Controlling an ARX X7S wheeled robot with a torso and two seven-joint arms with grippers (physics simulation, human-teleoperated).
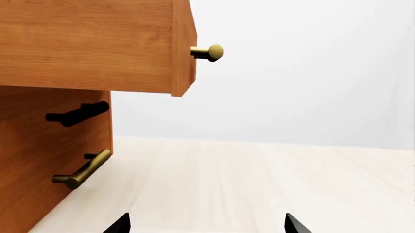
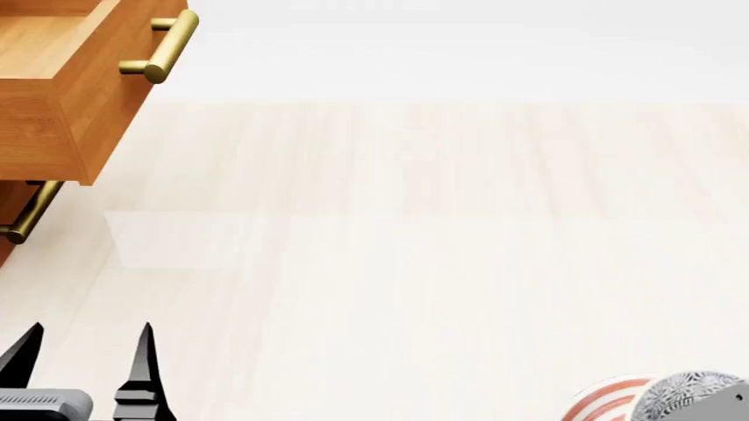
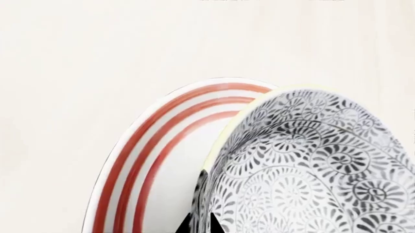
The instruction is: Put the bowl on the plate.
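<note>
The bowl (image 3: 311, 165), white with a dense grey-black floral pattern, fills much of the right wrist view. My right gripper (image 3: 200, 224) is shut on its rim, one black fingertip on each side of the wall. Behind the bowl lies the plate (image 3: 162, 160), white with red rings; the bowl overlaps it, but I cannot tell if they touch. In the head view, bowl (image 2: 693, 393) and plate (image 2: 599, 400) show at the bottom right edge, and the right gripper is partly in frame. My left gripper (image 2: 88, 346) is open and holds nothing at the bottom left, its fingertips (image 1: 295, 224) wide apart.
A wooden cabinet (image 2: 47, 114) stands at the far left with its top drawer (image 1: 97, 43) pulled out. Brass bar handles (image 2: 158, 48) and a brass knob (image 1: 209, 52) stick out from it, with a black handle (image 1: 77, 114) below. Pale wood surface (image 2: 445, 228) stretches ahead.
</note>
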